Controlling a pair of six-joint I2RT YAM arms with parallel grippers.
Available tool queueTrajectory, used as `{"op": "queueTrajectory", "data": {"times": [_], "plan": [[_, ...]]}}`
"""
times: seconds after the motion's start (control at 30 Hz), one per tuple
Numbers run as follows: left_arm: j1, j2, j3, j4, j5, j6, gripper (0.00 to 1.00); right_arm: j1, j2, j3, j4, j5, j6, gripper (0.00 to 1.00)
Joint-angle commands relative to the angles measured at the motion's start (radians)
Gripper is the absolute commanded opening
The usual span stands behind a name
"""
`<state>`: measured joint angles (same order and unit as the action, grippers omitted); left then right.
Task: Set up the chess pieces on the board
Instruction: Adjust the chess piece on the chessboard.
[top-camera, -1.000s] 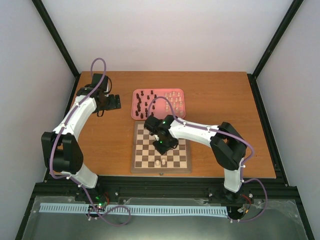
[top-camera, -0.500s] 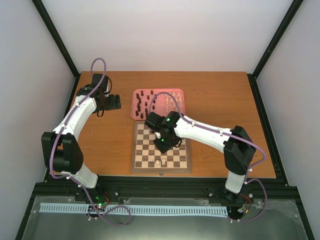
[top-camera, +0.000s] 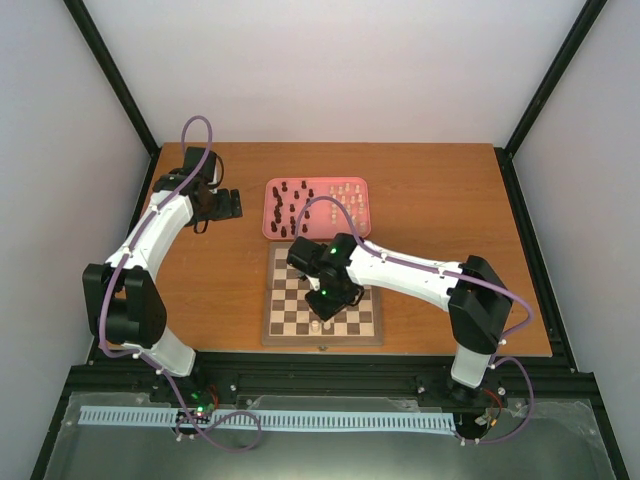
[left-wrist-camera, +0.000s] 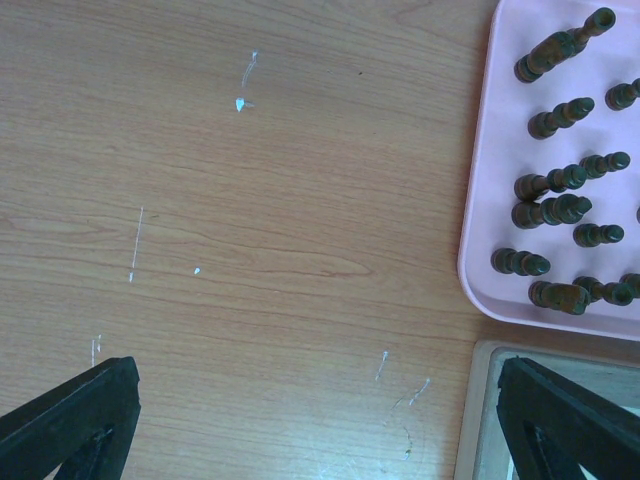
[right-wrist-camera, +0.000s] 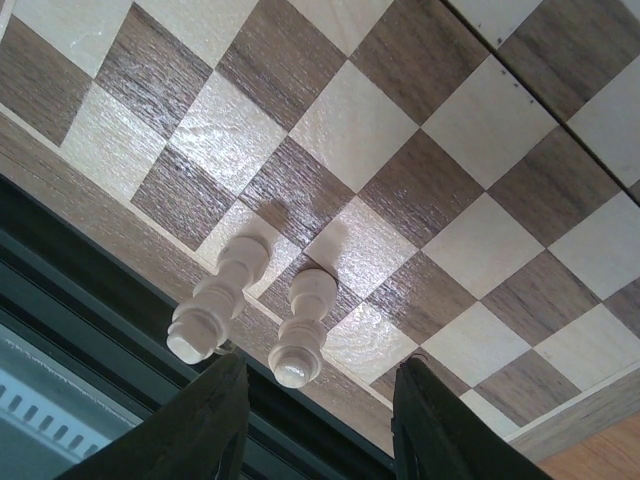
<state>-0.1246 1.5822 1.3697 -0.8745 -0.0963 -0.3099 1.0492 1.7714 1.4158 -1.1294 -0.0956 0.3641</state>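
Two cream chess pieces (right-wrist-camera: 300, 325) stand on the board (right-wrist-camera: 350, 125); the rest sit in the pink tray (left-wrist-camera: 483, 150).

Both are upright on neighbouring squares in the row along the near border, close together but apart. Dark pieces crowd the tray's left half and cream ones its right. My right tool (right-wrist-camera: 320, 372) hangs low over the pair, fingers spread and holding nothing, with one piece's head showing between them. My left tool (left-wrist-camera: 315, 420) is also spread and empty over bare desk (left-wrist-camera: 250, 200), just beside the tray's dark side. Risk: the pieces are tall and narrow, so a sideways pull-out could clip a head and topple both. Setting the next piece on the adjoining square leaves little finger room. In the tray, closing on one dark piece may drag its neighbour.
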Motion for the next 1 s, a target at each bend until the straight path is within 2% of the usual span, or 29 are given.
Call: {"op": "queueTrajectory", "data": {"times": [0.0, 0.97], "plan": [[-0.003, 0.013, 0.023, 0.016, 0.01, 0.006, 1.0, 0.003, 0.004, -0.014, 0.009, -0.024, 0.006, 0.4], [-0.003, 0.013, 0.024, 0.012, 0.005, 0.006, 1.0, 0.02, 0.043, -0.039, 0.037, -0.026, -0.012, 0.37]]}}
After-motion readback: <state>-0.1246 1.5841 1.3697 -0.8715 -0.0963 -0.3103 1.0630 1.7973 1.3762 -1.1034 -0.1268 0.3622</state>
